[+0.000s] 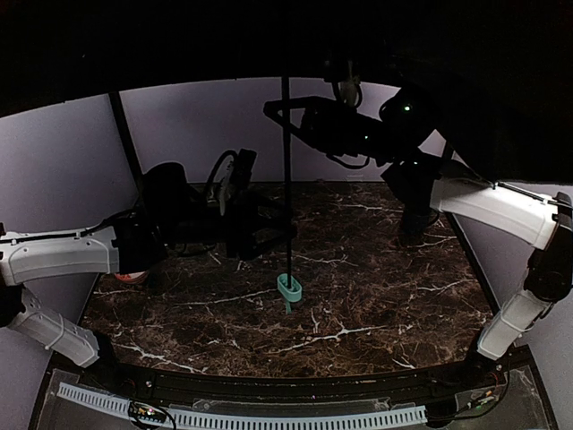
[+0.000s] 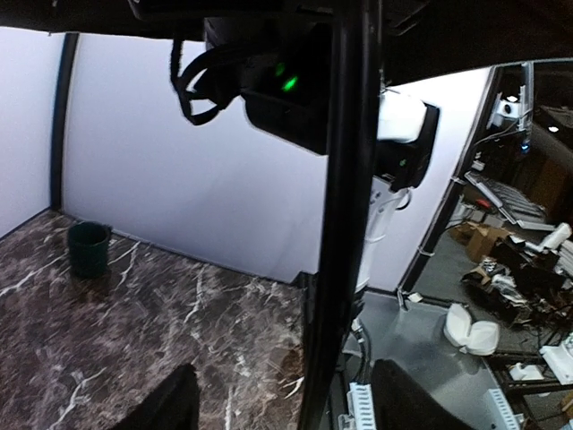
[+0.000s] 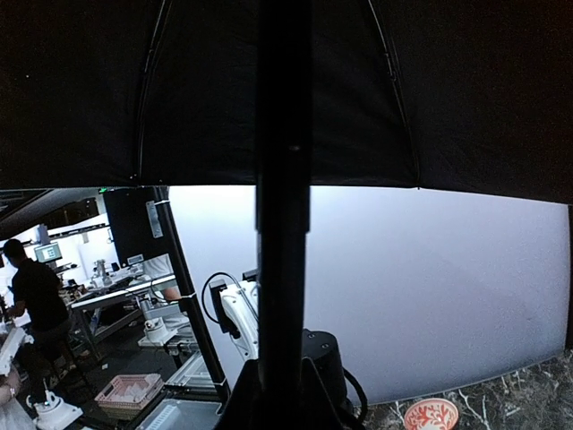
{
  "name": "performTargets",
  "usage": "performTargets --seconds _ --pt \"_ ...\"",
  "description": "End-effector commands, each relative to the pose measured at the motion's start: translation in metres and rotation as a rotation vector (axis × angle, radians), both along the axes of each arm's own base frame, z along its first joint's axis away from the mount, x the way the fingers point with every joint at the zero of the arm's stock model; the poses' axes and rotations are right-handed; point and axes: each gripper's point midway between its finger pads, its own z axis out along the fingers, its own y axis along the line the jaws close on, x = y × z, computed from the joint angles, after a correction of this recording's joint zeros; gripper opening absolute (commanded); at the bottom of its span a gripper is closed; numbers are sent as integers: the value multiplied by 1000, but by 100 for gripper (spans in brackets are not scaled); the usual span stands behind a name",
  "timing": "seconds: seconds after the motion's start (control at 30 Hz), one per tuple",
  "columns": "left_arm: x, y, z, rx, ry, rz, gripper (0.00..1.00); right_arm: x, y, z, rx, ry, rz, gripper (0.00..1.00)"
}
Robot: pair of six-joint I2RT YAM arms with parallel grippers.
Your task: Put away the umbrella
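Precariously, right gripper (image 3: 279, 394) alone is clamping the shaft (image 1: 286, 188); left gripper (image 2: 291, 403), at 9 o'clock, is gaping. The canopy (image 3: 448, 90) may be levering it loose.

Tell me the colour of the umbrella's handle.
The handle is pale mint green, clearest in the top external view.

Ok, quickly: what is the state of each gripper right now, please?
Left gripper: open, fingers either side of the umbrella shaft, not gripping.
Right gripper: shut on the umbrella shaft.
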Motion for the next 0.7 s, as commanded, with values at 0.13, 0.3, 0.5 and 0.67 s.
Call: performTargets --seconds 0.13,0.3,0.5,0.67 --pt "-49 -5 28 -237 -25 -296 61 -21 -17 34 136 -114 62 0" --pt "-58 -13 24 -251 12 -345 19 -18 -14 32 131 -105 71 0" --pt "-50 -10 24 -227 0 -266 0 -10 -14 25 105 -74 31 0" --pt "10 -6 11 -96 35 120 0 42 -26 -7 16 82 -283 60"
